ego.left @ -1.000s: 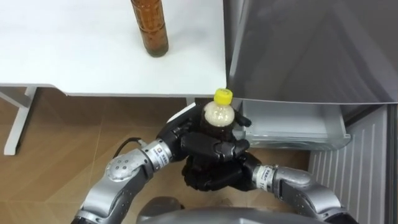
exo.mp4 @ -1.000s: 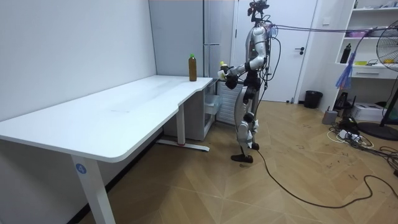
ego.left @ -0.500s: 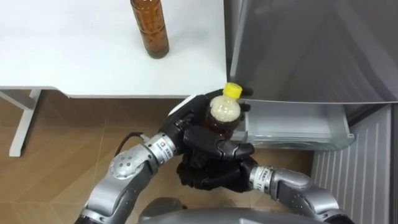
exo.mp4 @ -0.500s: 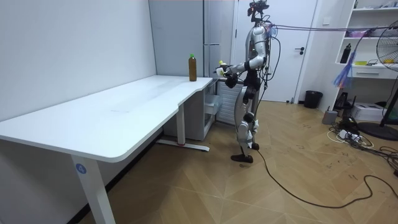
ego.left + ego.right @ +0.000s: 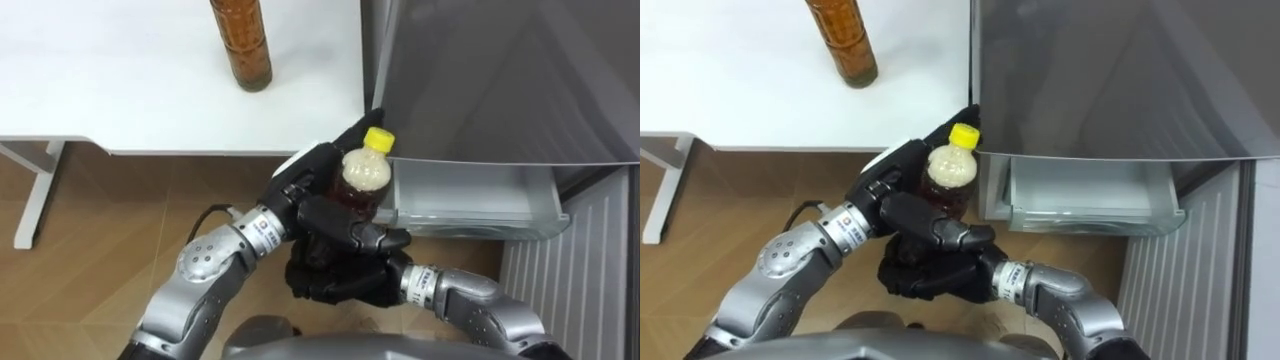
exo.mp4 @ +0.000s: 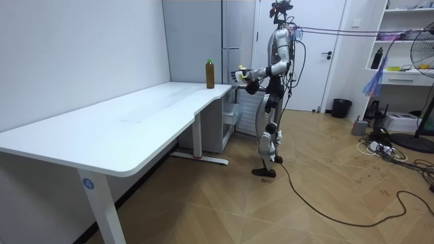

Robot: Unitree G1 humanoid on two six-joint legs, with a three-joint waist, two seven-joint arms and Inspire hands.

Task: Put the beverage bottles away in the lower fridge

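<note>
Left hand [image 5: 300, 188] and right hand [image 5: 335, 280] both curl round the yellow-capped bottle [image 5: 362, 178] — the right one lower. Its long axis leans, cap toward the open fridge drawer [image 5: 470, 205] just beside it on the right. A second bottle [image 5: 241, 45] stands on the white desk [image 5: 120, 90], well apart.

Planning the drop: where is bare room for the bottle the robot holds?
The open fridge drawer looks bare along its width, right of the yellow-capped bottle. The white table is bare left of the brown bottle. Crowded at the table corner, where the left hand and right hand clasp the bottle.
</note>
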